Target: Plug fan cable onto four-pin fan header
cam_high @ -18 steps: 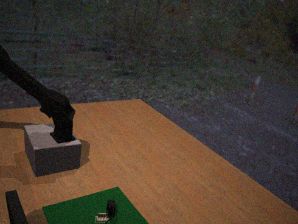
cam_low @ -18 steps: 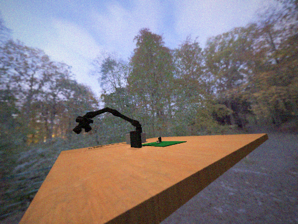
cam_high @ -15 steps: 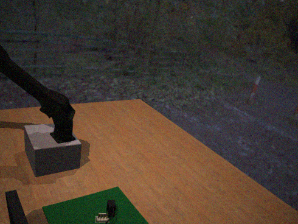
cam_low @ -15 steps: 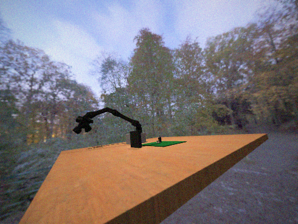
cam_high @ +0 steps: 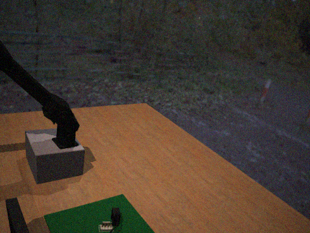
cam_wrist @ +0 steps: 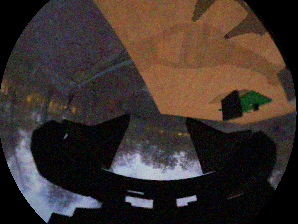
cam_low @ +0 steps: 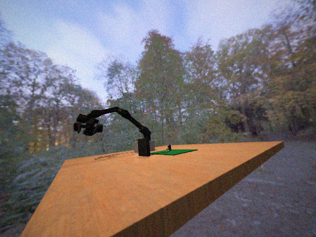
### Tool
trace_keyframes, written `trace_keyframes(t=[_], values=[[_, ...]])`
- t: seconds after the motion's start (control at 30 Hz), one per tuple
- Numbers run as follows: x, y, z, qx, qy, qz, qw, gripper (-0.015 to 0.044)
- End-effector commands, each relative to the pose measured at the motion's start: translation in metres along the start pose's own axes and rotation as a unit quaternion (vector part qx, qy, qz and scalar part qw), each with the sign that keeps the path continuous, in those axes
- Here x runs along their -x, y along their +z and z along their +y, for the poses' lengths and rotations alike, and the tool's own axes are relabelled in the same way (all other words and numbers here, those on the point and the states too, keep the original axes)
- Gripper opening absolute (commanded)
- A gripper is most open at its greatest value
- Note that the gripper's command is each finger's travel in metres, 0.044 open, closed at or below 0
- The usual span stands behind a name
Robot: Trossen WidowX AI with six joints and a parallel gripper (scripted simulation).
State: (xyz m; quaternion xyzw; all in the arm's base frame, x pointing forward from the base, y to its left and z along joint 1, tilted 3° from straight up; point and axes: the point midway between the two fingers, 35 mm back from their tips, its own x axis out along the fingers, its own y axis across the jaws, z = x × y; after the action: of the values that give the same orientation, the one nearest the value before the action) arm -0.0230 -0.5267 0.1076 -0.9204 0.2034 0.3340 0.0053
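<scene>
The green board lies flat on the table. A pale header with slots or pins stands on it. A small black upright part stands close beside the header, with thin dark strands at its foot. I cannot tell whether this is the fan's plug, nor whether it touches the header. My gripper is open and empty, with its fingers wide apart. It hangs high in the air, far from the board, in the exterior view, and is outside the top view.
A tall black block stands beside the board. The arm's base sits on a grey box behind the board. The wooden table ends at a corner in the wrist view.
</scene>
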Motion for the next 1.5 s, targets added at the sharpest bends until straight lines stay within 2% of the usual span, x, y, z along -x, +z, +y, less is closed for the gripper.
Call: trace_keyframes(t=[0.0, 0.1, 0.23, 0.37, 0.53, 0.73, 1.0, 1.23, 1.47], values=[[-0.037, -0.044, -0.042, 0.193, -0.055, -0.021, 0.979, 0.0440], [-0.058, -0.068, -0.071, 0.311, -0.091, -0.023, 0.946, 0.0440], [-0.083, -0.096, -0.113, 0.471, -0.139, -0.013, 0.871, 0.0440], [-0.102, -0.118, -0.156, 0.609, -0.181, 0.009, 0.772, 0.0440], [-0.119, -0.139, -0.211, 0.751, -0.224, 0.047, 0.620, 0.0440], [-0.129, -0.158, -0.278, 0.873, -0.259, 0.109, 0.398, 0.0440], [-0.127, -0.169, -0.365, 0.938, -0.271, 0.207, 0.062, 0.0440], [-0.114, -0.167, -0.437, 0.891, -0.246, 0.296, -0.240, 0.0440], [-0.090, -0.155, -0.499, 0.748, -0.187, 0.372, -0.516, 0.0440]])
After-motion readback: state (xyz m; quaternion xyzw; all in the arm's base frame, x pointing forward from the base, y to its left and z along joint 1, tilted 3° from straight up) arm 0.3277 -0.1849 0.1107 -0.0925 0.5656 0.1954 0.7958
